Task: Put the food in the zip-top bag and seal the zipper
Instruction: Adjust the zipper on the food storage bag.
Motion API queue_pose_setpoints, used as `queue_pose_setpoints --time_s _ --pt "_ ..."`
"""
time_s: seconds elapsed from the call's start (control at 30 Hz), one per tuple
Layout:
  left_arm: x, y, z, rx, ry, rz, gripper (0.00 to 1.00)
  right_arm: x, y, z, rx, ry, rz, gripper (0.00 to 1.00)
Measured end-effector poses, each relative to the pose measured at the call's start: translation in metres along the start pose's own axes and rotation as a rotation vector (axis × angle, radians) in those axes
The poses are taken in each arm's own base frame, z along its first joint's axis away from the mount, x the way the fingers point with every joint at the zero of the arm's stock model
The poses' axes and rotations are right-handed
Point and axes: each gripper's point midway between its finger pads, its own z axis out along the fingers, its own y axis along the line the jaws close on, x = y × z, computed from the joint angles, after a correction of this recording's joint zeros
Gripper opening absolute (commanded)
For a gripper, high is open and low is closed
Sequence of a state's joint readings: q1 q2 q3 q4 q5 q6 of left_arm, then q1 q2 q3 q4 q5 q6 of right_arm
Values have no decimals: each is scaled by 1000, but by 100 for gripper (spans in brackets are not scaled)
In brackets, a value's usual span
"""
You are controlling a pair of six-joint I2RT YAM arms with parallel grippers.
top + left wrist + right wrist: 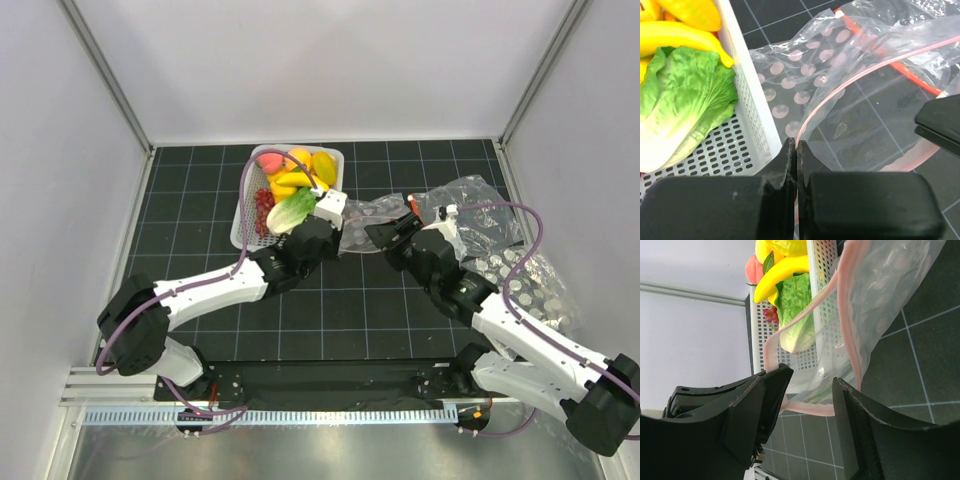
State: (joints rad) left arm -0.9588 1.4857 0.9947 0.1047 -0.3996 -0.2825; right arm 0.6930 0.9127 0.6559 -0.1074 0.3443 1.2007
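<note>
Left gripper (796, 150): fingers pressed together, pinching the pink zipper (840, 92) at the mouth of the zip-top bag (800, 75). Right gripper (807, 390): jaws spread, with the mouth rim passing loose between them.

In the top view the bag lies at 3 o'clock from the left gripper. Its mouth axis runs 9 to 3 between the grippers. The food (295, 180) sits in the white basket (244, 205) at 10 o'clock, nearest the left arm.

The left wrist view shows the pinch, with the cabbage (685, 100) behind the basket wall. The top view hides both contacts.
</note>
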Motion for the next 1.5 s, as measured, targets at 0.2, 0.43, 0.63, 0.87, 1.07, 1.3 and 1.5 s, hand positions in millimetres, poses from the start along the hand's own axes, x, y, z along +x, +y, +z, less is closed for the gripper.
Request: queue_pose_setpoints --time_s 0.2,0.43,0.63,0.87,1.07,1.3,1.5 --pt "3 7 1 -21 14 -38 0 6 -7 7 27 15 -21 65" --pt "6 12 2 -37 30 -63 0 11 5 8 -2 62 -136 99" --pt "8 20 3 -59 38 -97 0 1 28 3 -52 52 -218 99" --pt "6 35 4 -99 34 -152 0 8 22 -1 -31 81 -263 99" --pt "5 45 -1 -119 29 -189 0 17 10 5 32 92 -266 97" --pt "1 48 -5 -131 17 -199 0 15 12 -1 20 93 -275 95" --pt "3 50 -4 -139 21 -197 0 -7 47 -29 -134 32 -262 95"
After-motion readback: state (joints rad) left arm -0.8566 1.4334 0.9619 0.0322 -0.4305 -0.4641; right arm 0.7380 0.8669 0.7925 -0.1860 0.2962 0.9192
